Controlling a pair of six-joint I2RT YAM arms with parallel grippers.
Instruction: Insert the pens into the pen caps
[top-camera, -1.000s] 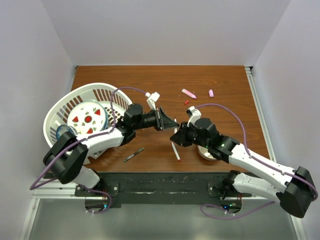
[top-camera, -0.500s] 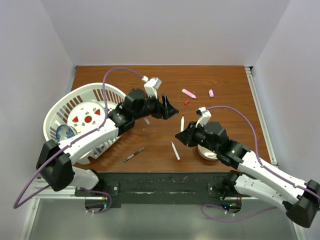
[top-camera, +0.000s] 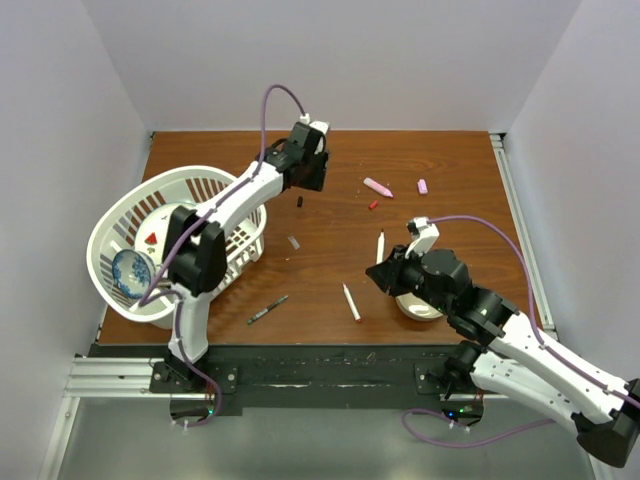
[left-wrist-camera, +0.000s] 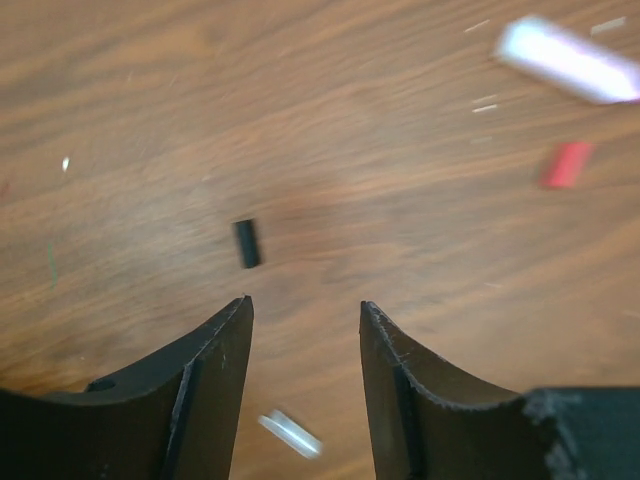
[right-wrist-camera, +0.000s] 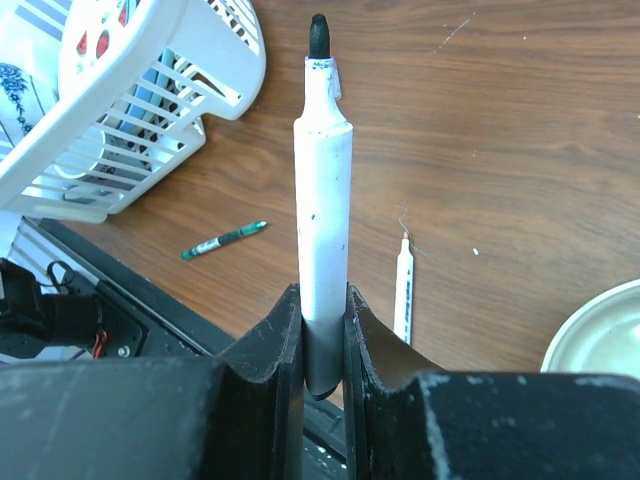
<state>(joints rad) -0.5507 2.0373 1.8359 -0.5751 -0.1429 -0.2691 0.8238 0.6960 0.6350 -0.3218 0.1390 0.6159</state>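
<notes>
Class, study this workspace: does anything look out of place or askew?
The white basket at the left stands upright, with a blue-patterned plate leaning inside it. The black cap lies loose by itself.

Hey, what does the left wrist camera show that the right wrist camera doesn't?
Only left wrist: the open left hand, a black cap, a red cap and a blurred pink pen. Only right wrist: the right hand shut on a white pen, plus the basket, a thin pen, a second white pen and a bowl. Both: the wooden table.
</notes>
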